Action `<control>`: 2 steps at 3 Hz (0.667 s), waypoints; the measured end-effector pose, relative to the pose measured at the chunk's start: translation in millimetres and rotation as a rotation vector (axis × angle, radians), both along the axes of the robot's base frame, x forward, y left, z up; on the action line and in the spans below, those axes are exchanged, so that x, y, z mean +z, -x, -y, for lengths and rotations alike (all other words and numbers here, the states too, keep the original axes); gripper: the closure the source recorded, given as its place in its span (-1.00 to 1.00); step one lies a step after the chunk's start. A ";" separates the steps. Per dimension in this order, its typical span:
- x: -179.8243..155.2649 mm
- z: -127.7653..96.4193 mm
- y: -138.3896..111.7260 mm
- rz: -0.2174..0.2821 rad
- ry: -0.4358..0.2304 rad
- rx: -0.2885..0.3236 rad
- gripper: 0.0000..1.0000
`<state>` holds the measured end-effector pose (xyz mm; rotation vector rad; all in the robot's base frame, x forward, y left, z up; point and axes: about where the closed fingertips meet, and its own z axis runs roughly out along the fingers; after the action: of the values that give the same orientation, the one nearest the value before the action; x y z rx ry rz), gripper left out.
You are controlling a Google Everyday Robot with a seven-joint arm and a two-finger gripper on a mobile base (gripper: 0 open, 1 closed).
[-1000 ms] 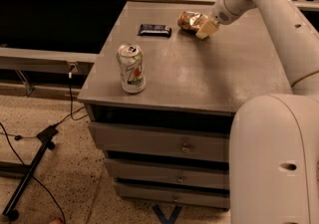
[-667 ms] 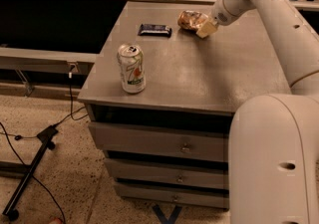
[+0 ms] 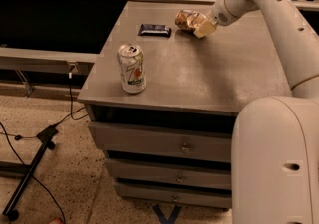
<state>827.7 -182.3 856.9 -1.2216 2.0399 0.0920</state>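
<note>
Your gripper (image 3: 199,27) hung over the far surface (image 3: 224,78), fingers closed on a snack bag (image 3: 185,18).
Dark snack bar (image 3: 154,30) lay just left; soda can (image 3: 131,67) stood upright, well apart.

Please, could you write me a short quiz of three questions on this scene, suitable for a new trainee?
1. True or false: the soda can lies on its side on the cabinet top.
2. Fill in: as seen in the picture, the dark snack bar lies to the ___ of the shiny snack bag.
3. Which thing is nearest to the gripper, at the far side of the top? A) soda can B) snack bar C) snack bag

Key: 1 false, it stands upright; 2 left; 3 C.
</note>
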 end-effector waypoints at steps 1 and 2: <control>16.4 -4.7 6.4 0.026 -0.081 0.041 1.00; 35.5 -4.0 13.2 0.060 -0.155 0.075 1.00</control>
<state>814.4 -178.3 892.5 -1.1898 1.8987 0.2421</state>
